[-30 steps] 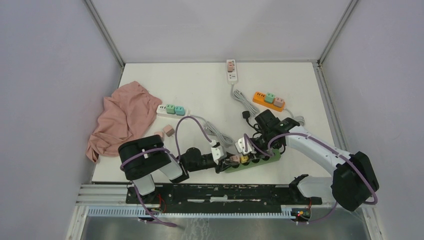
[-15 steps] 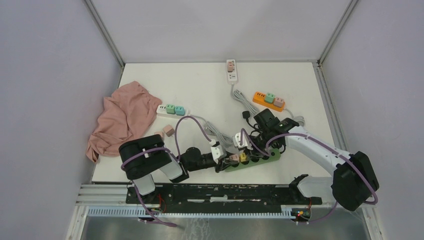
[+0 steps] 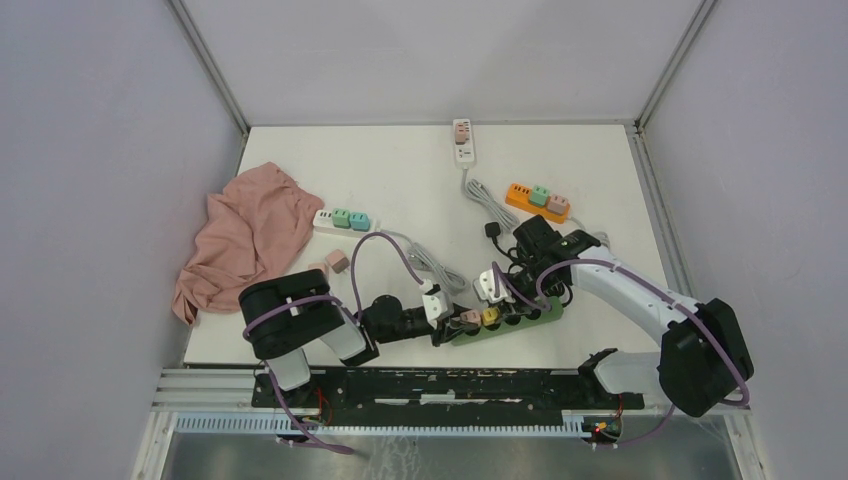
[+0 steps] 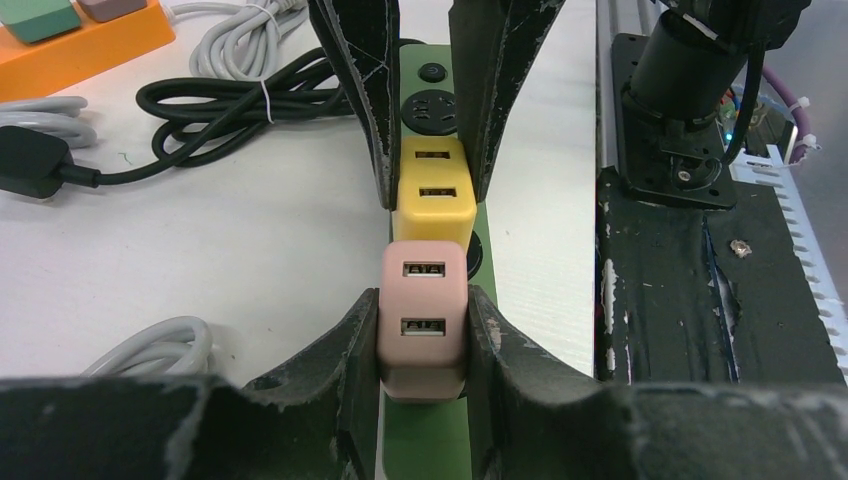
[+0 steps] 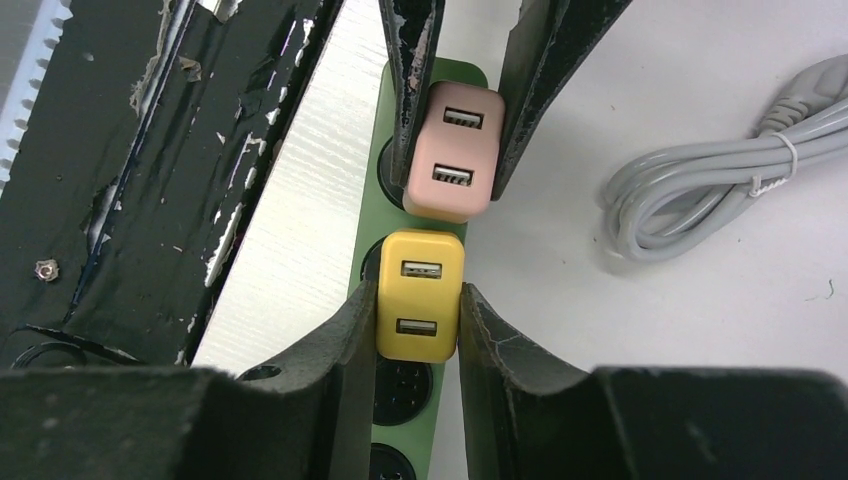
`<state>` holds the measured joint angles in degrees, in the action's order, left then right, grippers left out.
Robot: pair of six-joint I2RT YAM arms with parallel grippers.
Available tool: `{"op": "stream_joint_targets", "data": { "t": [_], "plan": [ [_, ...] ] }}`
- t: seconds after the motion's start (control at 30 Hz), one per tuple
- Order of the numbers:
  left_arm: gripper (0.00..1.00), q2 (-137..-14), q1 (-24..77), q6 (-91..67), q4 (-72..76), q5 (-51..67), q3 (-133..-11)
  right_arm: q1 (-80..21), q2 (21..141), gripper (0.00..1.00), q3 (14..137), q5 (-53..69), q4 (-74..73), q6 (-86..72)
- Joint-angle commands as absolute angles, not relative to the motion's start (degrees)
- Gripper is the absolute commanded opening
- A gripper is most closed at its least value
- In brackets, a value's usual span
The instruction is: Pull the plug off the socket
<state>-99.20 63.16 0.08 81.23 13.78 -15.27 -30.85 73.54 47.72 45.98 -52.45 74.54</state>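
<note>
A green power strip [image 3: 520,318] lies near the table's front edge, its socket face up. A pink plug [image 3: 469,318] and a yellow plug [image 3: 489,316] sit side by side on it. My left gripper [image 3: 455,324] is shut on the pink plug [image 4: 423,320], a finger pressed on each side. My right gripper [image 3: 497,303] is shut on the yellow plug [image 5: 418,295] in the same way. Each wrist view shows the other plug just ahead: the yellow plug [image 4: 433,190] and the pink plug [image 5: 455,150], gripped by the opposite fingers. Bare green strip [image 5: 405,437] with open sockets shows under my right jaws.
A black coiled cable [image 4: 200,100] and a grey cable [image 5: 700,190] lie beside the strip. Farther back are an orange strip [image 3: 537,200], a white strip [image 3: 463,140], another white strip with green plugs [image 3: 342,220], a loose pink plug [image 3: 336,261] and a pink cloth [image 3: 245,240].
The right wrist has swung slightly left and back again, nudging the strip a little. Both grippers have stayed shut on their plugs.
</note>
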Motion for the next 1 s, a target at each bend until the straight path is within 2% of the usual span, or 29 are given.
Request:
{"op": "stream_joint_targets", "data": {
  "t": [0.0, 0.2, 0.27, 0.43, 0.6, 0.67, 0.83, 0.97],
  "plan": [
    [0.03, -100.7, 62.3, 1.2, 77.3, 11.9, -13.4, -31.5, 72.5, 0.0, 49.7, 51.4, -58.9, 74.8],
    [0.03, -100.8, 62.3, 1.2, 77.3, 11.9, -13.4, -31.1, 68.7, 0.0, 48.6, 46.2, -43.6, 54.0],
    [0.03, -100.7, 62.3, 1.2, 77.3, 11.8, -13.2, -29.6, 68.6, 0.0, 48.9, 44.6, -43.5, 54.1],
    [0.03, -100.5, 62.2, 1.3, 77.5, 11.9, -12.8, -27.0, 68.7, 0.0, 49.8, 44.7, -53.2, 66.0],
    [0.03, -100.4, 62.2, 1.3, 77.4, 12.1, -12.9, -26.9, 70.7, 0.0, 50.4, 54.3, -68.5, 85.5],
    [0.03, -100.4, 62.2, 1.3, 77.4, 12.1, -13.0, -27.4, 71.5, 0.0, 50.7, 56.3, -68.9, 85.5],
    [0.03, -101.1, 62.2, 1.2, 77.5, 12.2, -13.3, -28.1, 70.5, 0.0, 49.9, 56.6, -56.9, 69.5],
    [0.03, -101.1, 62.2, 1.4, 77.2, 12.2, -13.4, -27.7, 68.7, 0.0, 49.5, 50.7, -47.9, 58.2]
  ]
}}
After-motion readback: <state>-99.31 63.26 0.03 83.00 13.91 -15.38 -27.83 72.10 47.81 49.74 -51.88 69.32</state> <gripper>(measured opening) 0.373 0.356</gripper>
